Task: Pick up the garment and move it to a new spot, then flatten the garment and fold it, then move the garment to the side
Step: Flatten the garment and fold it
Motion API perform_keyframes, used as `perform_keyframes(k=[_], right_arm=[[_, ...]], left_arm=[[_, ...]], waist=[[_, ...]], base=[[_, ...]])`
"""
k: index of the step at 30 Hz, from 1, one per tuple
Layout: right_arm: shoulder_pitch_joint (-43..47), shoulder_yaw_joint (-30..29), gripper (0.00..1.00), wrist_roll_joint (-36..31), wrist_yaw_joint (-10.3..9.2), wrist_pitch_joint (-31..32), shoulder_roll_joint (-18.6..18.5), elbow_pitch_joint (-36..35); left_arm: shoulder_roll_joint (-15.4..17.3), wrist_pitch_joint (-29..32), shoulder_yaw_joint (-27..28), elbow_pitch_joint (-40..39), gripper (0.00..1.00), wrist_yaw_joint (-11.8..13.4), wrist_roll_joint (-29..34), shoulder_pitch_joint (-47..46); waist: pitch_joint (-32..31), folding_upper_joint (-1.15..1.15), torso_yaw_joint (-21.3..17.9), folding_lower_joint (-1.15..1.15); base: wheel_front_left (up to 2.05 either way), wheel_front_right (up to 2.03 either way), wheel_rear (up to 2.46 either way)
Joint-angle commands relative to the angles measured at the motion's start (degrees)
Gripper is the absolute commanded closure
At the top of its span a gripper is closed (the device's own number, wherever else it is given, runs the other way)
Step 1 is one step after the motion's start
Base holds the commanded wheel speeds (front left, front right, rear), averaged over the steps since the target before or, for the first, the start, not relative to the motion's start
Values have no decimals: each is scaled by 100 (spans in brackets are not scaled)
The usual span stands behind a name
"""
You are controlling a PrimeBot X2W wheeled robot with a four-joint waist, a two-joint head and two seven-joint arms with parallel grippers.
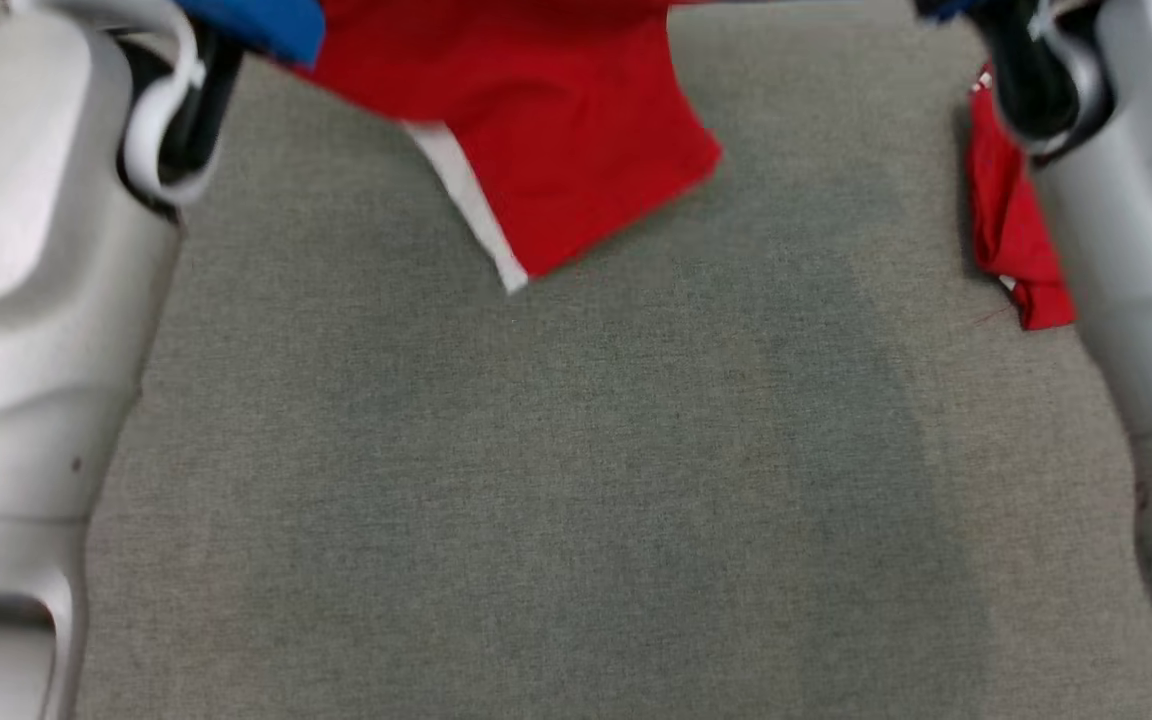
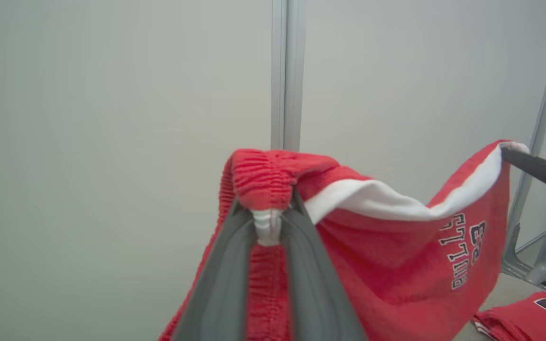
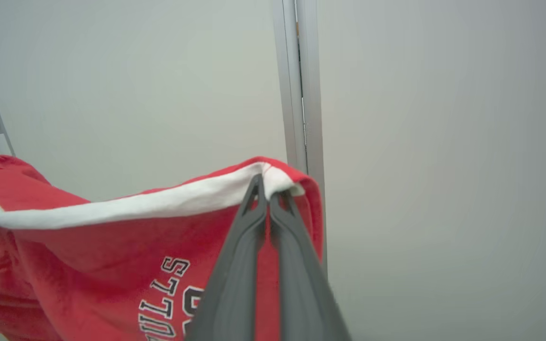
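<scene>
**Item:** garment [image 2: 396,246], red shorts with an elastic waistband, white trim along one edge, and "BULLS 23" lettered on one leg (it ran sideways in the left wrist view).

**Position:** held up in the air, slung between both arms with its middle sagging. In the head view one leg hung at the upper middle above the desk [image 1: 576,500]. Whether its lowest corner touched the grey cloth top could not be told.

**Left fingers** [image 2: 235,237]: clamped on the gathered waistband. It bunched over their tips, and a white fold was pinched in the narrow gap between them.

**Right fingers** [image 3: 249,222]: pressed together on the white-trimmed edge, the cloth draping over their tips.

**Nearby:**
- A second red piece [image 1: 1011,230] lay on the desk just beside the right forearm [image 1: 1136,250].
- The blue part of the left gripper sat at the top edge next to the left forearm [image 1: 26,250].

**Backdrop:** pale wall [image 2: 112,118] with a metal upright [image 2: 286,71] directly behind the garment.
</scene>
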Motion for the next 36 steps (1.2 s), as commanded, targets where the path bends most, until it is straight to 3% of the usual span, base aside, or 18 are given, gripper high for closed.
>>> perform_keyframes(k=[1,7,12,19,23,26,36], right_arm=[[-361,-52,100,54,1,18,-65,122],[-1778,-86,100,459,1,9,-71,720],[-1730,357,100,725,1,-169,-140,918],[-431,906,100,1310,1,-404,-199,927],[331,1142,100,1531,1,-441,-253,760],[1360,1429,100,1705,1,-455,-492,349],[4062,1226,100,2036,1,-458,-918,-1004]], left_arm=[[-18,19,-59,110,100,0,36,-388],[-207,-153,-297,944,100,0,-146,-1913],[-314,-461,-720,1368,100,0,-443,-2047],[-310,-840,-1314,1598,100,0,-822,-812],[-238,-904,-1385,1577,100,0,-867,-67],[-232,-916,-1150,1210,100,55,-658,957],[-179,-915,-522,-109,100,290,-68,3714]], waist=[[191,-2,104,-3],[526,-2,1,-3],[594,-2,-30,-3],[473,-2,-5,-3],[344,-2,-1,-3],[136,-2,84,-3],[-559,-2,133,-3]], base=[[0,0,0],[0,0,0],[0,0,0],[0,0,0],[0,0,0],[0,0,0],[0,0,0]])
